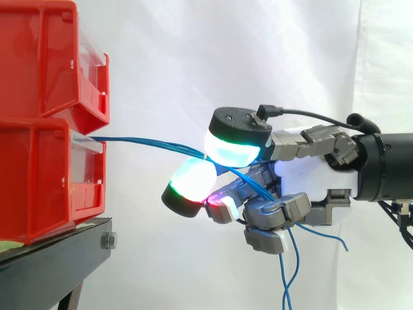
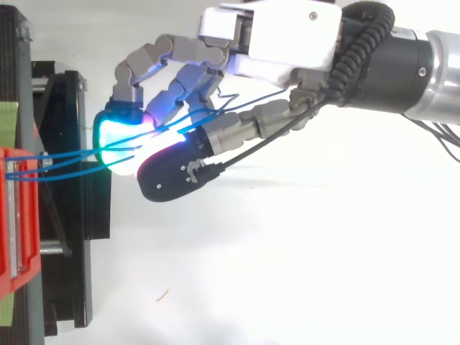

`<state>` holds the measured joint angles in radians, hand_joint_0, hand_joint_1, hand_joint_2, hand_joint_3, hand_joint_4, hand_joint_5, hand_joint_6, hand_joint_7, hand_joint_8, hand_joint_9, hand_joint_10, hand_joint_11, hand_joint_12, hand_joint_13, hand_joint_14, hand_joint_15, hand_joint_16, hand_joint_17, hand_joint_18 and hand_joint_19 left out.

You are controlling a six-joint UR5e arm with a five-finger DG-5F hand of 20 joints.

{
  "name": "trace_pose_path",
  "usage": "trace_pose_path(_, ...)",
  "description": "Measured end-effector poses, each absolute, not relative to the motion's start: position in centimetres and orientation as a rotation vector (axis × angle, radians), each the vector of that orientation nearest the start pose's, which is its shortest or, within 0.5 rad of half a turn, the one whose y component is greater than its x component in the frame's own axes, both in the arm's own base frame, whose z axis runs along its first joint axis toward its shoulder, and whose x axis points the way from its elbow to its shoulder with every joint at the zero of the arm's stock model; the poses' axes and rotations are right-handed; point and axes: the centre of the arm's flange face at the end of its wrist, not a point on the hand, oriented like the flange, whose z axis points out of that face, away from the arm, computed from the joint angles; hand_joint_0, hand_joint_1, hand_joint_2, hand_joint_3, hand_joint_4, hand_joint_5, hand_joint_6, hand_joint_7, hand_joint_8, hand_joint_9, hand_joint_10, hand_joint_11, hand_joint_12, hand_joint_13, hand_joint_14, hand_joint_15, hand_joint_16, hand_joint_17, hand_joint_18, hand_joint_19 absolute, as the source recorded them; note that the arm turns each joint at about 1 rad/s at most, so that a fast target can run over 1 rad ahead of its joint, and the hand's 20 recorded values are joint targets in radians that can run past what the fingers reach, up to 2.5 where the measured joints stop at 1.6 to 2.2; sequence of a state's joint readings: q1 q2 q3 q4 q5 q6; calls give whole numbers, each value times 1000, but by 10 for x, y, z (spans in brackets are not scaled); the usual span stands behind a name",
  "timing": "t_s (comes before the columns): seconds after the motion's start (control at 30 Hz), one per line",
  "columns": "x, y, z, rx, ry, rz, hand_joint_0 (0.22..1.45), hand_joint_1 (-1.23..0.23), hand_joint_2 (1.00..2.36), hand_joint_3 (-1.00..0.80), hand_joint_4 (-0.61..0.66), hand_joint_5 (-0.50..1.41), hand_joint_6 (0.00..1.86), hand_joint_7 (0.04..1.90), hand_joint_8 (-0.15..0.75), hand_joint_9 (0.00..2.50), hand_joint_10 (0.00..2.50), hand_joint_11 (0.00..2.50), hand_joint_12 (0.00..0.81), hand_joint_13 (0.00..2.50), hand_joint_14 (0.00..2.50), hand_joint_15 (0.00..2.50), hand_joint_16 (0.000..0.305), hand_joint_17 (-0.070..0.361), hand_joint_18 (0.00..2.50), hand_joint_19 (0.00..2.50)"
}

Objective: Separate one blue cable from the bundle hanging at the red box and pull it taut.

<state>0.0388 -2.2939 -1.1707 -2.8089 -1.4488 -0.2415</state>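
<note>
Several thin blue cables (image 1: 145, 143) run from the front of the lower red bin (image 1: 45, 181) rightward to my hand (image 1: 303, 161), stretched almost level. In the top view the blue cables (image 2: 61, 159) leave the red bin (image 2: 18, 215) at the left edge and pass between the glowing pads. My hand (image 2: 280, 43) is curled, the thumb pad (image 1: 232, 145) and a finger pad (image 1: 190, 187) pinching the cables between them. Past the pinch the cables cross the palm, and loose ends (image 1: 290, 271) hang below the hand. I cannot tell whether one cable or more is pinched.
A second red bin (image 1: 45, 58) is stacked above the lower one. Both rest on a black stand (image 1: 58, 252) at the left. A white curtain hangs behind. The black stand (image 2: 72, 201) lies just left of the fingertips in the top view.
</note>
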Motion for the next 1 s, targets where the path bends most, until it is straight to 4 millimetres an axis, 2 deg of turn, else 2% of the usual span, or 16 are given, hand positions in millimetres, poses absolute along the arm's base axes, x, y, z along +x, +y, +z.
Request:
trace_pose_path(0.3,759,-106,257,1102,1238,1019,681,-771,1019,-139,146,-224,878,909,273,872,4,1226,297,1112,976,1624,38,85,1120,1183)
trace_pose_path(0.4,760,-103,258,1112,1233,1034,698,-803,1018,-193,143,-226,887,901,272,865,4,1230,302,1118,952,1648,38,86,1122,1185)
trace_pose_path(0.5,760,-100,257,1115,1232,1042,695,-841,1008,-387,145,-225,894,908,276,867,4,1219,302,1124,924,1662,38,87,1126,1185)
trace_pose_path(0.57,760,-99,257,1117,1232,1045,676,-820,1000,-500,149,-223,895,915,271,867,5,1222,302,1124,921,1665,39,88,1127,1184)
trace_pose_path(0.77,761,-97,258,1121,1228,1056,558,-744,1000,-500,161,-209,888,912,282,883,4,1222,310,1119,964,1645,42,94,1133,1185)
trace_pose_path(0.8,761,-97,258,1120,1227,1056,542,-685,1000,-500,156,-200,875,916,286,889,4,1216,320,1113,987,1610,43,96,1132,1179)
trace_pose_path(0.87,761,-97,258,1119,1222,1056,540,-663,1000,-500,158,-196,865,938,287,887,5,1214,314,1106,1003,1595,43,97,1126,1179)
trace_pose_path(0.97,762,-98,258,1119,1214,1054,606,-625,1000,-498,145,-192,855,974,274,884,6,1210,300,1103,950,1627,41,91,1096,1199)
trace_pose_path(1.0,762,-98,258,1119,1212,1054,614,-629,1003,-445,132,-188,856,996,274,886,6,1214,299,1103,945,1632,41,92,1094,1193)
